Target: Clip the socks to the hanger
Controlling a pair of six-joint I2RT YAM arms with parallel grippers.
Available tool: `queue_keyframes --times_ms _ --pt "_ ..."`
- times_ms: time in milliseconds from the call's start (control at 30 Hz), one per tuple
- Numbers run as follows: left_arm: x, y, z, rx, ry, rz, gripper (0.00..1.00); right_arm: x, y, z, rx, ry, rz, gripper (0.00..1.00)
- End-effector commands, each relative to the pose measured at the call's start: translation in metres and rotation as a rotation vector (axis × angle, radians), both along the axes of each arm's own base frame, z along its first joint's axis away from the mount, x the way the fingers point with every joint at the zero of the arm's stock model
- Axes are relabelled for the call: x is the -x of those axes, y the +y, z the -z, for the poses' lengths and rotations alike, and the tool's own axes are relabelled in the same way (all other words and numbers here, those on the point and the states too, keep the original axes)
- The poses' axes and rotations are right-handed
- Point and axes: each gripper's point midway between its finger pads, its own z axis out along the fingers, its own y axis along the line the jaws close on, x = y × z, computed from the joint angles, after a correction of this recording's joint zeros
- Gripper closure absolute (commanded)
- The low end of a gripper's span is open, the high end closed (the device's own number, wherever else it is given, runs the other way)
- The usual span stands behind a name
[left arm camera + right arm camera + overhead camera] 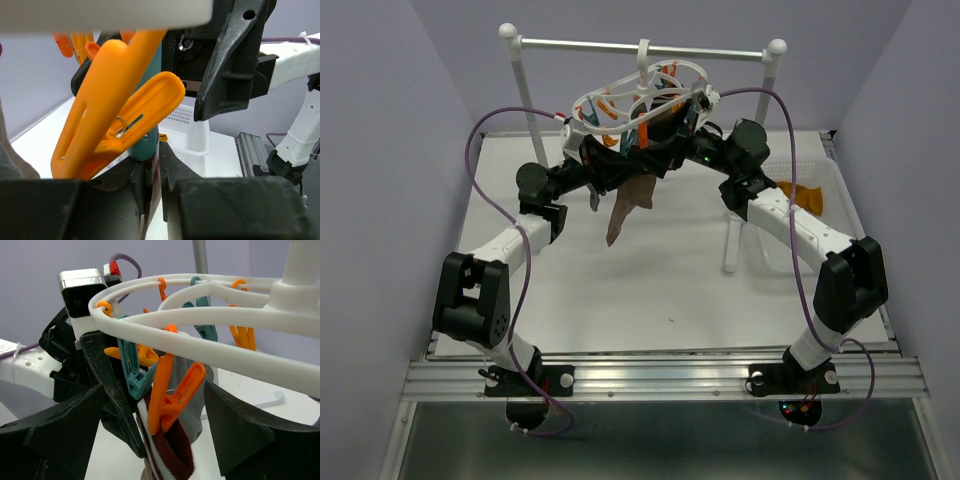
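Our right gripper (161,407) stands with fingers spread around the orange clip (176,390), apparently so it bites the striped sock (170,460) at the hanger's (200,346) six o'clock. Our left gripper (156,172) has its fingers nearly together, and we cannot tell whether they pinch anything.

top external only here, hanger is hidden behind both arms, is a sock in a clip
Observer: Right wrist view: an orange clip on the hanger ring has its lower end on the cuff of a striped sock, apparently biting it.
Operator: is the right gripper on that clip
Observer: No. The right gripper is open, its fingers standing wide on either side of the clip, apart from it.
Operator: and the left one
Observer: Left wrist view: the left gripper has its fingers nearly together just below a teal clip; whether they pinch anything cannot be told.
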Motion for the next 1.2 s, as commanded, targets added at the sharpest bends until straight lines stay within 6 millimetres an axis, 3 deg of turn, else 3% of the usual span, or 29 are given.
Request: queue_keyframes --times_ms 0,267,367,400,600,667,733,767,800,833,900,967,1033,1100,1167 --pt "0.015 0.006 -0.049 0.056 -0.230 -0.016 0.68 0.012 -0.008 -0.026 -0.040 -0.054 0.020 0.00" --pt "0.014 0.006 -0.044 0.031 -0.212 -0.030 0.48 0.005 -0.017 -0.025 -0.060 -0.032 0.104 0.00" --pt "0.009 0.007 -0.042 0.008 -0.191 -0.054 0.09 0.005 -0.022 -0.029 -0.076 -0.023 0.129 0.00" --pt "0.008 0.008 -0.044 0.007 -0.189 -0.070 0.01 0.004 -0.023 -0.026 -0.078 -0.009 0.139 0.00" --pt "-0.008 0.014 -0.027 -0.062 -0.091 -0.191 0.01 0.001 -0.035 -0.028 -0.103 0.027 0.212 0.00" --pt "-0.010 0.018 -0.011 -0.096 -0.032 -0.231 0.01 0.003 -0.036 -0.026 -0.106 0.056 0.211 0.00" --pt "-0.013 0.028 -0.014 -0.106 -0.033 -0.312 0.01 0.004 -0.035 -0.023 -0.096 0.074 0.205 0.00" --pt "-0.014 0.031 -0.001 -0.138 0.014 -0.339 0.01 0.007 -0.034 -0.021 -0.078 0.081 0.188 0.00" --pt "-0.013 0.040 -0.008 -0.135 0.003 -0.396 0.01 0.011 -0.032 -0.020 -0.060 0.072 0.171 0.00" --pt "-0.012 0.044 0.006 -0.177 0.022 -0.424 0.01 0.019 -0.029 -0.014 0.001 0.009 0.134 0.00" --pt "-0.009 0.058 0.002 -0.187 0.016 -0.509 0.01 0.029 -0.027 -0.002 0.121 0.001 0.088 0.00" --pt "-0.005 0.066 0.014 -0.223 0.046 -0.548 0.01 0.042 -0.027 0.010 0.229 -0.003 0.028 0.00" --pt "0.000 0.077 0.008 -0.211 0.043 -0.606 0.01 0.055 -0.031 0.014 0.272 -0.005 -0.011 0.00" --pt "-0.001 0.092 0.004 -0.170 0.093 -0.698 0.01 0.069 -0.035 0.037 0.351 0.033 -0.053 0.00" --pt "-0.007 0.108 0.007 -0.147 0.161 -0.798 0.01 0.071 -0.046 0.047 0.382 0.072 0.003 0.00"
